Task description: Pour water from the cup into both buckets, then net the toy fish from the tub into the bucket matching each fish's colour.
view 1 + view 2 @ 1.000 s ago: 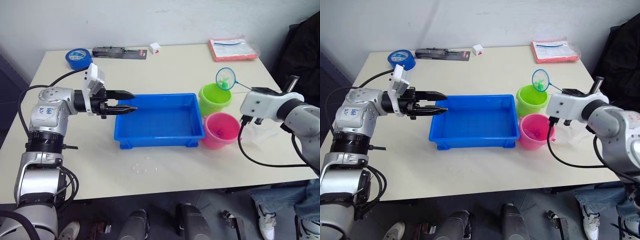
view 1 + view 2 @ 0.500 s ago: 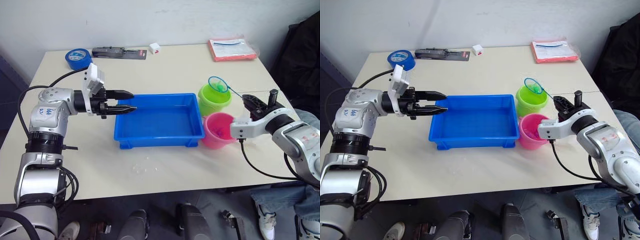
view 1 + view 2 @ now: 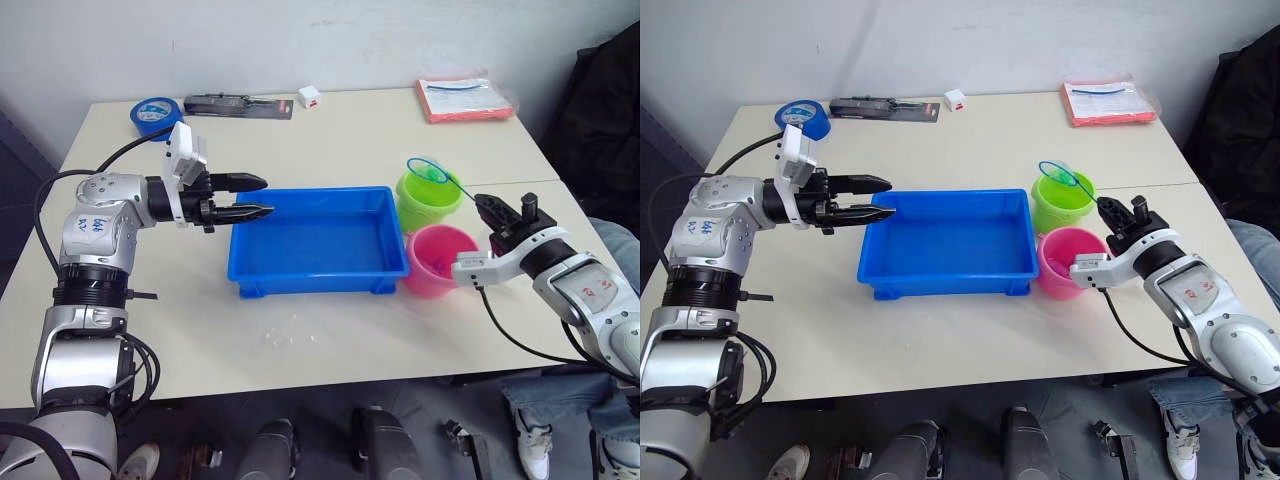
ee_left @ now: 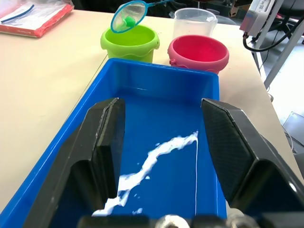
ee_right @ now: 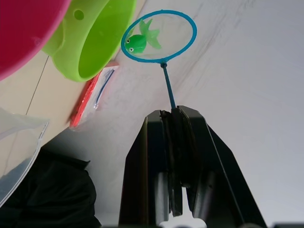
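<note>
Two glossy round pails, lime green bucket (image 3: 429, 197) and pink bucket (image 3: 440, 259), stand just right of the shallow blue tub (image 3: 318, 242). The right gripper (image 5: 173, 114) pinches the net (image 5: 158, 35) stick; a green fish (image 5: 141, 41) lies in its mesh, apparently above the green bucket. The left gripper (image 3: 257, 197) hovers spread at the tub's left rim. Clear cup (image 4: 194, 22) right of the pink one. The arm's blue scrawl is unreadable.

Silver-grey jointed arms, black cables, white wrist housings, black two-fingered left end effector (image 3: 250, 196).
</note>
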